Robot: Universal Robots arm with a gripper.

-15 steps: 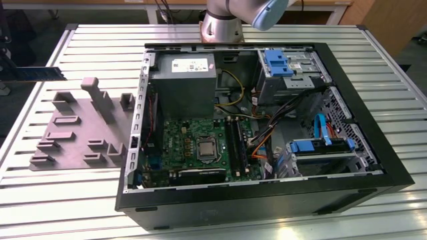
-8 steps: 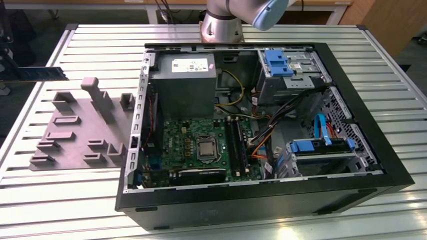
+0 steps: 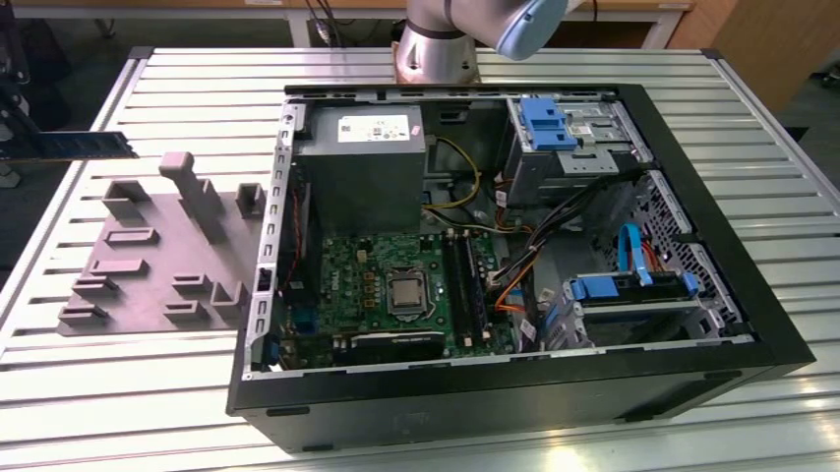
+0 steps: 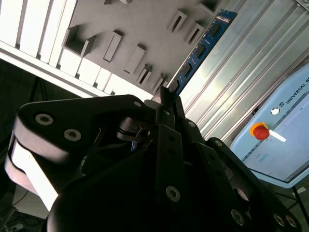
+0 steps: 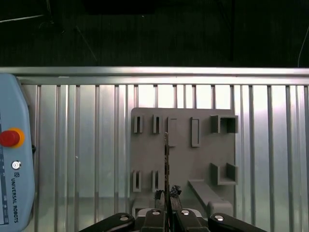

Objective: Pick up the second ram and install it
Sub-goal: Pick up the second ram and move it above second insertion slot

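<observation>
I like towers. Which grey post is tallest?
The wide post toward the far edge of the grey block in the exterior view; it rises above the short stubs.

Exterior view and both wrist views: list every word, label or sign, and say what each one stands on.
The pendant, pale blue: one line of printed lettering, a maker's name, not quoted here.
The white label on the power supply: print too small to read.
The second ram, clamped in the hand: a small label at its far end, too small to read.
</observation>
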